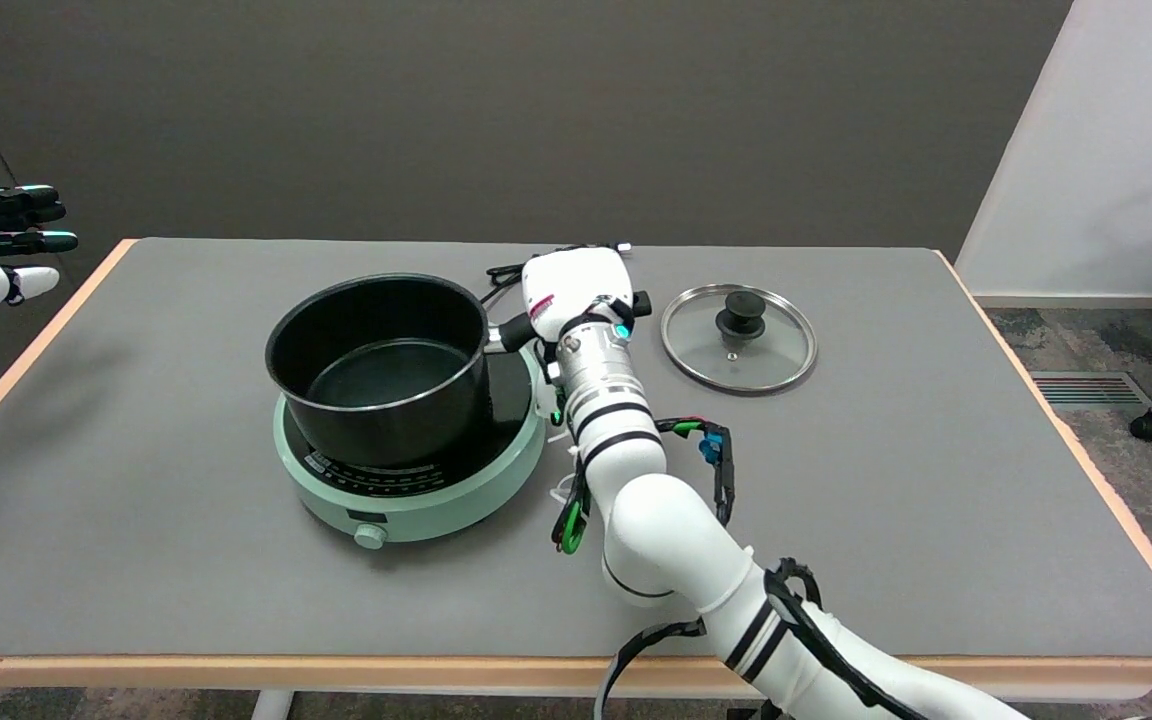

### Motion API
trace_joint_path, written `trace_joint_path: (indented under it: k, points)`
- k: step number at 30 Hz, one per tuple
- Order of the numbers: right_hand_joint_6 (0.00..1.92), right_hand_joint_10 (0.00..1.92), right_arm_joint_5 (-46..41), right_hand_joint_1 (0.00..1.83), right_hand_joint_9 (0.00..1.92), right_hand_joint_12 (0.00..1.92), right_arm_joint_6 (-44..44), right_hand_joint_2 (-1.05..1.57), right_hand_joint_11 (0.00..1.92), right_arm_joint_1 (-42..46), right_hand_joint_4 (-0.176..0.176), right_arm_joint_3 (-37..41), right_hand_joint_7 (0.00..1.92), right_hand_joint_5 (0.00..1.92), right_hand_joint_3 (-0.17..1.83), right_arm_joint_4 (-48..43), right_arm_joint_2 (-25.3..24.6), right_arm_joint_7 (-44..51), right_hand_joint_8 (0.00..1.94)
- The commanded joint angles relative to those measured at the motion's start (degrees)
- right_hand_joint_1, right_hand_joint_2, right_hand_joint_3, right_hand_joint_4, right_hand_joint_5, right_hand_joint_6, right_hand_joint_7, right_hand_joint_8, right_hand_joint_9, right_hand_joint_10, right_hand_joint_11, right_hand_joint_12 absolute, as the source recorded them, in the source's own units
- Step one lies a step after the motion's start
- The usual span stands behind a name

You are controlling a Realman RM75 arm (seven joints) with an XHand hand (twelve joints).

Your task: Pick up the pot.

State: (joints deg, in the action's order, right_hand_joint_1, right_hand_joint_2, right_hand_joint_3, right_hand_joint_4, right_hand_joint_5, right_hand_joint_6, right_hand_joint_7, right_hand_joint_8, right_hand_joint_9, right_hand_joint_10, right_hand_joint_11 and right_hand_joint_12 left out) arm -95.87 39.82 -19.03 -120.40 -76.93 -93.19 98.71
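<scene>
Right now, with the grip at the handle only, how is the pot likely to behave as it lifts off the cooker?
The pot looks rigid and fairly heavy. The right robot hand grips only its side handle, so the far rim will probably sag. It appears empty, so nothing should spill. Its dark smooth base could slide on the induction cooker.

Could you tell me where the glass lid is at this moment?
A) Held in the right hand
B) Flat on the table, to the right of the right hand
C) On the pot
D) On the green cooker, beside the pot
B: the lid lies knob-up on the table, right of the right hand, and the pot is uncovered.
</scene>
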Motion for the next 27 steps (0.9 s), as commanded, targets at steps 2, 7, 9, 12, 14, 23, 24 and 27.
trace_joint_path:
  k: [2, 7, 9, 12, 14, 23, 24, 27]
  points:
    - [1.92, 1.92, -0.65, 1.33, 1.92, 1.92, -0.74, 0.23, 1.92, -1.15, -0.019, 0.48, 1.92, 1.92, 0.65, 0.64, 0.90, -0.18, 1.92]
    - [1.91, 1.91, -0.52, 1.18, 1.91, 1.91, -0.18, 0.56, 1.91, -1.47, -0.036, 0.82, 1.91, 1.91, 1.51, 0.27, 1.19, -1.88, 1.91]
    - [1.92, 1.92, -0.57, 1.08, 1.92, 1.92, -0.13, 0.89, 1.92, -1.47, -0.038, 1.30, 1.92, 1.92, 1.62, 0.22, 1.19, -2.99, 1.92]
    - [1.92, 1.92, -0.52, 1.02, 1.92, 1.92, -0.16, 1.04, 1.92, -1.50, -0.040, 1.52, 1.92, 1.92, 1.65, 0.33, 1.43, -4.63, 1.92]
    - [1.92, 1.92, -0.52, 1.01, 1.92, 1.92, -0.13, 1.06, 1.92, -1.55, -0.041, 1.52, 1.92, 1.92, 1.65, 0.46, 1.65, -5.35, 1.92]
    - [1.92, 1.92, -0.49, 0.72, 1.92, 1.92, 0.27, 0.76, 1.92, -1.12, -0.024, 1.76, 1.92, 1.92, 0.90, -0.61, 2.49, -6.20, 1.92]
    - [1.92, 1.92, -0.41, 0.69, 1.92, 1.92, 0.27, 0.91, 1.92, -1.07, -0.026, 1.76, 1.92, 1.92, 0.70, -0.66, 2.57, -6.41, 1.92]
    - [1.92, 1.92, -0.17, 0.74, 1.92, 1.92, 0.08, 1.31, 1.92, -1.07, -0.031, 1.41, 1.92, 1.92, 0.29, -0.66, 3.13, -6.41, 1.92]
